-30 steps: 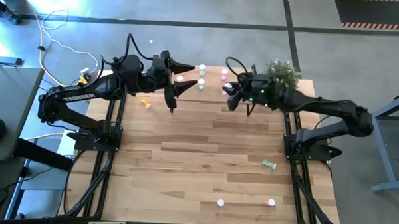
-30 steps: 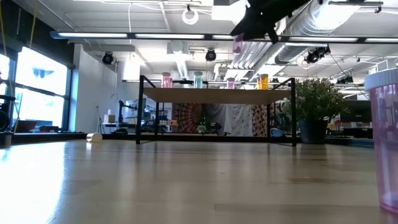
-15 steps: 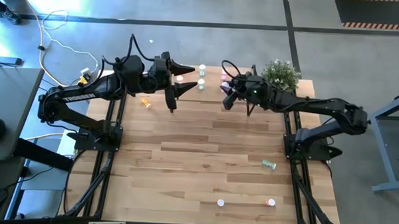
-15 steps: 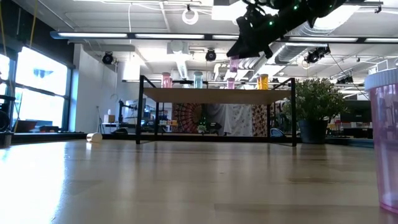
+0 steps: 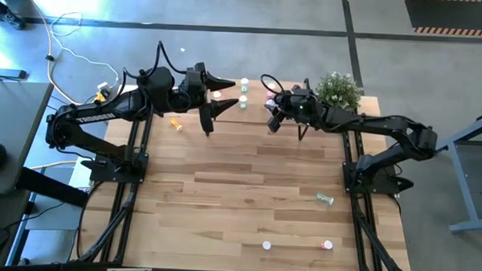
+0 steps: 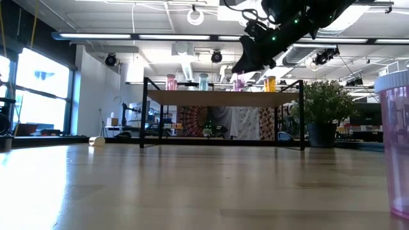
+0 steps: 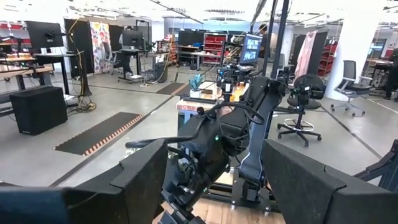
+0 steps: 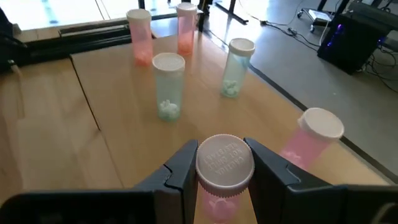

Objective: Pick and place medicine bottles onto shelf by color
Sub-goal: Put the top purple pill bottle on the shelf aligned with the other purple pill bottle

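The right gripper [image 8: 225,180] is out over the shelf [image 8: 81,118] at the far edge of the counter [image 5: 247,184], its jaws clenched on a pink bottle [image 8: 225,163] with a white cap. The bottle hangs upright between them, long axis vertical, cap towards the wrist. It is above the wood, not yet set down as far as I can judge; the level view from the counter shows it just above the board's top, near the shelf's right half.

What the placing turns on is the neighbour: another pink bottle [image 8: 314,140] stands on the shelf just beside the held one, towards the shelf's back edge, so the drop spot lies next to it. Farther along the board stand two green bottles [image 8: 168,84], and beyond them two red ones [image 8: 140,34].

The left gripper [image 5: 214,98] hovers over the shelf's left end, jaws released and holding nothing. The right arm is plainly the nearer one for this placement.
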